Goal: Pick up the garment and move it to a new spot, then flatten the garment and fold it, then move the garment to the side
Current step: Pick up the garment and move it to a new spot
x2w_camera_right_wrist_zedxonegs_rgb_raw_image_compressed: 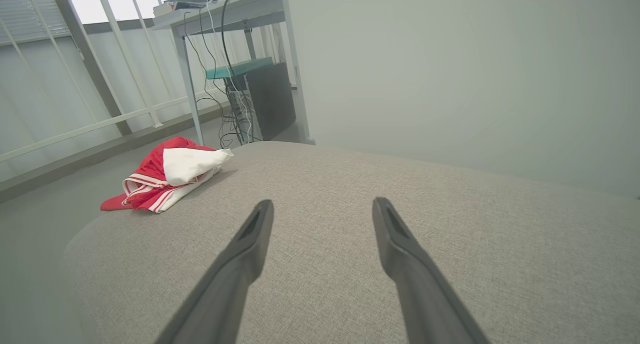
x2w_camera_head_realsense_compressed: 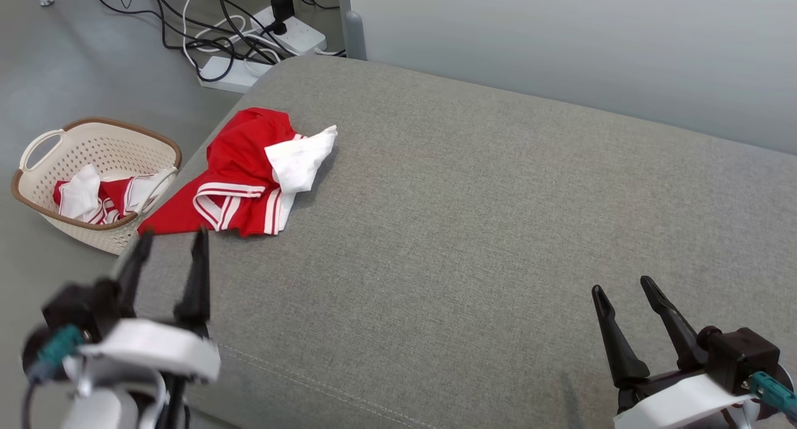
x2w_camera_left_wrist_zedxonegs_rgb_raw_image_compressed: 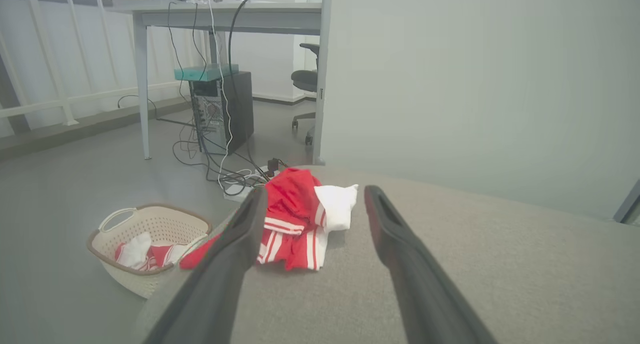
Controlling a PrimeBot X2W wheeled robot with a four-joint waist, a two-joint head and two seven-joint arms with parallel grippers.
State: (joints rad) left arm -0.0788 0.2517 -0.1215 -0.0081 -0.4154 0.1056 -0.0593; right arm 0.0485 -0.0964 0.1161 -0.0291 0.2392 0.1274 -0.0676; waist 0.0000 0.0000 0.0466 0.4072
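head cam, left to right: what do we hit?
basket → red and white garment → right gripper. I left out the left gripper and the power strips, because both overlap the basket or the garment sideways.

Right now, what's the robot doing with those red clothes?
Nothing is picked up yet. A red and white garment lies crumpled near the left corner of the grey cushion. The left gripper is open just short of it, fingers pointing at it. The right gripper is open too, over bare cushion far to the right. A basket beside the cushion holds more red and white clothes.
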